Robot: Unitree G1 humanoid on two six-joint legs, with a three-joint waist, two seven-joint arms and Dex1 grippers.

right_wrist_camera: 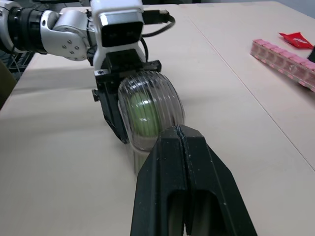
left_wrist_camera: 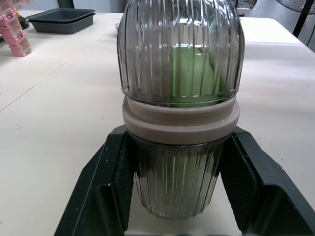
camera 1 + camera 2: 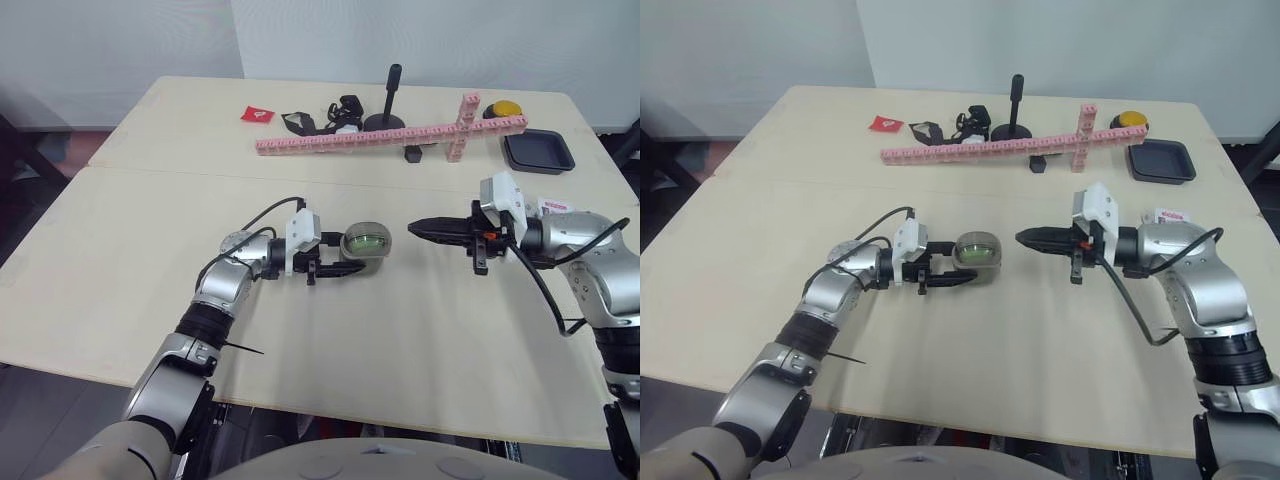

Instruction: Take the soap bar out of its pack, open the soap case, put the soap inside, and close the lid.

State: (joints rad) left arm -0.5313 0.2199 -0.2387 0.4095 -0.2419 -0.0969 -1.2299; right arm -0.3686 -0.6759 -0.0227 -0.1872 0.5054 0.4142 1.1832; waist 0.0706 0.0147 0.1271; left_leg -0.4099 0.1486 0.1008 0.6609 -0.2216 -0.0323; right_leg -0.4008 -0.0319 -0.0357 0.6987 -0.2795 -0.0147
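The ribbed clear soap case [image 3: 365, 243] stands upright on the table with its lid closed, and the green soap [image 2: 192, 73] shows through its wall. My left gripper [image 3: 352, 256] is shut on the case, one black finger [image 2: 106, 187] pressed against each side of its lower half. My right gripper [image 3: 414, 229] is shut with nothing in it. It hovers a short way to the right of the case, its tip [image 1: 179, 132] pointing at the case. A small white pack with red print [image 3: 1168, 214] lies behind my right forearm.
At the back of the table lie a long pink block bar [image 3: 390, 138], a black post on a round base [image 3: 388, 118], a black tray [image 3: 538, 152], a yellow object [image 3: 503, 108], a red packet [image 3: 257, 114] and a black tangle of straps [image 3: 320, 117].
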